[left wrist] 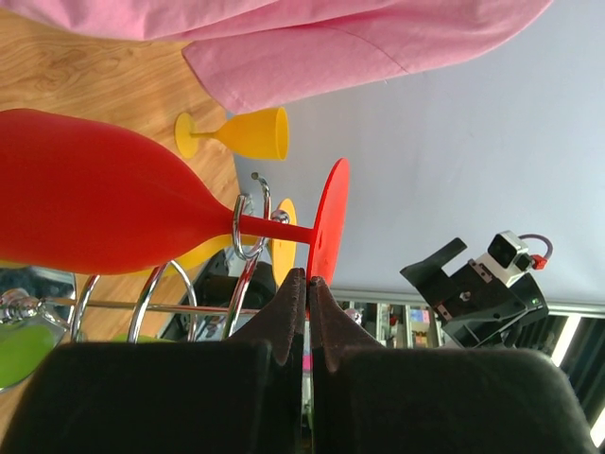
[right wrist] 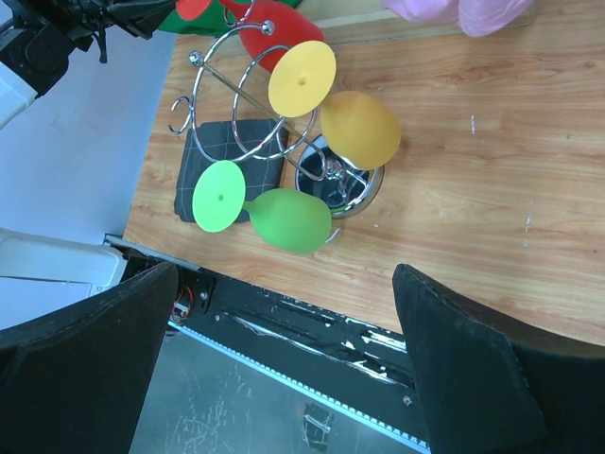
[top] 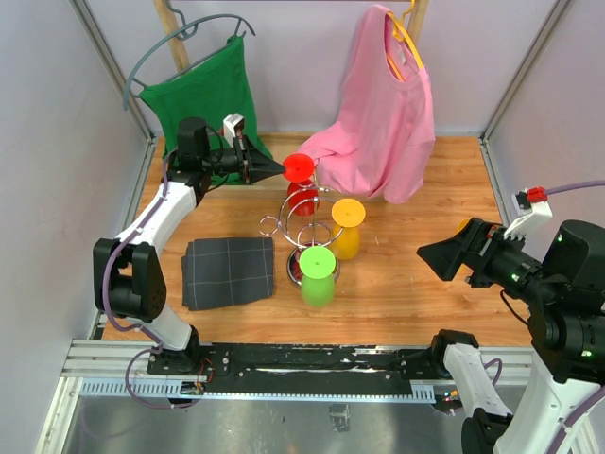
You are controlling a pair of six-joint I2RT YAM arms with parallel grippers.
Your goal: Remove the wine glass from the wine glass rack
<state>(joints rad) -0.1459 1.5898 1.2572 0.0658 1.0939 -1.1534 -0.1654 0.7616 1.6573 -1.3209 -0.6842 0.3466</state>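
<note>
Left wrist view: my left hand sat pinched closed, holding the edge of the foot of the red wine glass hanging from the wine glass rack. I judged it light, rigid, slick; stem the best hold.

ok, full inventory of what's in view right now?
rack: 1, chrome, mid-table
red glass: 1, red, hung on rack, far side
green glass: 1, green, hung on rack, near side
yellow glass: 2, yellow, one hung on rack's right side, one standing on the table further right
cloth: 1, dark grey checked, flat, left of rack
green shirt: 1, green, hung back left
pink shirt: 1, pink, hung at the back, hem on table
hangers: 2, grey and yellow, under the shirts
table: 1, wood
left end effector: 1, black, shut, tips holding red glass's foot
right end effector: 1, black, open, holding nothing, right side
</note>
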